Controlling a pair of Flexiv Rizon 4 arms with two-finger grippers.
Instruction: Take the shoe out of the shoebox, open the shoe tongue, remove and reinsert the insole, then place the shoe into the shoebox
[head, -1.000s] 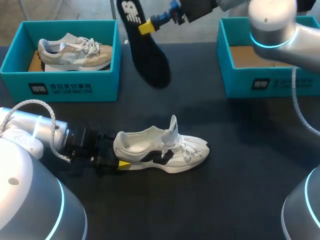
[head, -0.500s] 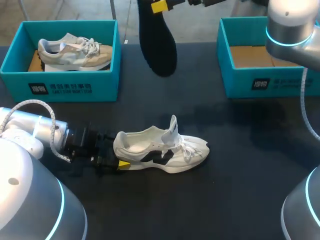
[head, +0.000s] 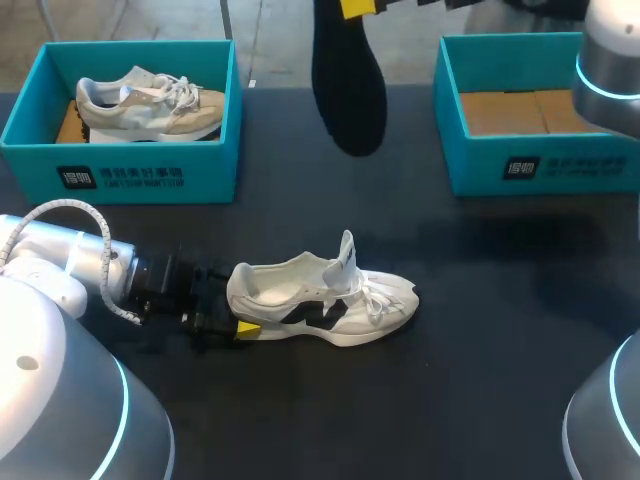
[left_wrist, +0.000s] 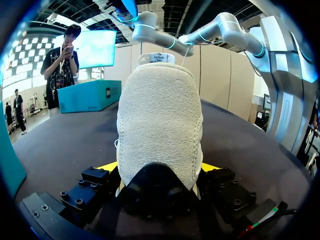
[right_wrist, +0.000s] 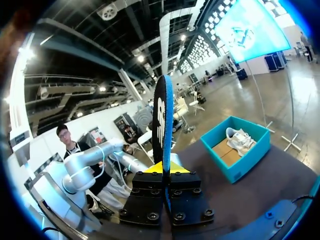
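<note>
Right gripper (right_wrist: 163, 167) is pinched tight on the black insole (right_wrist: 161, 120) — held edge-on between the yellow tips, high over the far middle of the table (head: 470, 350), its wider end hanging down. Left gripper (left_wrist: 159, 167) is clamped on the heel of the white sneaker (head: 320, 295), one finger on each side. The sneaker stands upright near the middle of the table, toe pointing right, tongue (head: 346, 252) pulled up and the mouth open. I judge the insole is out and the step in hand is moving it clear of the sneaker. The next move calls for carrying it farther right, away from the sneaker — with my left gripper steadying the heel. My right arm comes in from the far right and reaches past the middle, wrist raised; my left arm lies low along the near left, fingers level. The empty shoebox (head: 500, 165) sits at the far right.
</note>
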